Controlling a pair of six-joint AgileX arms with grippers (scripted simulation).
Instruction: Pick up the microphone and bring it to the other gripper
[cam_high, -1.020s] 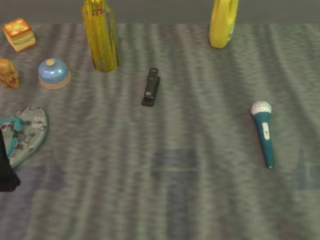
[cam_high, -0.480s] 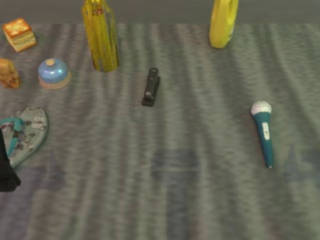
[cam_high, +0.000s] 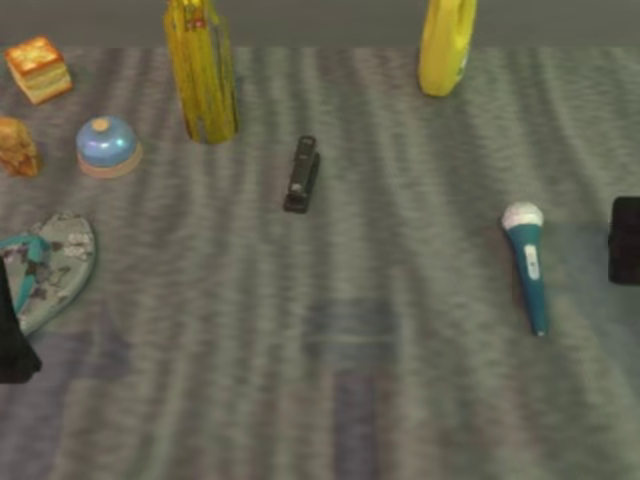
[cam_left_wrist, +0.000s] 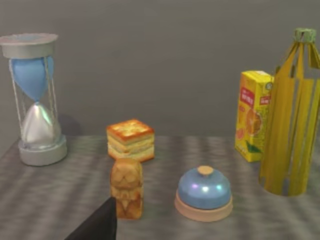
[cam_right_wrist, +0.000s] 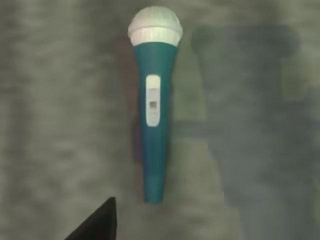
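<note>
light: even, dim-ish, diffuse; no clear source direction
glare: none; faint sheen on bell (cam_left_wrist: 204, 189) dome and hourglass (cam_left_wrist: 36, 97) glass
shadows: soft blue-grey patches on surface (cam_high: 380, 400); one beside mic (cam_right_wrist: 153, 100) in right wrist view, broad and blurry-edged; a faint one behind hourglass on the wall
texture: surface shows wavy banding, smeared in all views
focus: uniformly soft, no depth falloff
distortion: none visible at edges
dark blobs: left arm (cam_high: 12, 335), right arm (cam_high: 625, 240) at top-view edges, no detail readable
</note>
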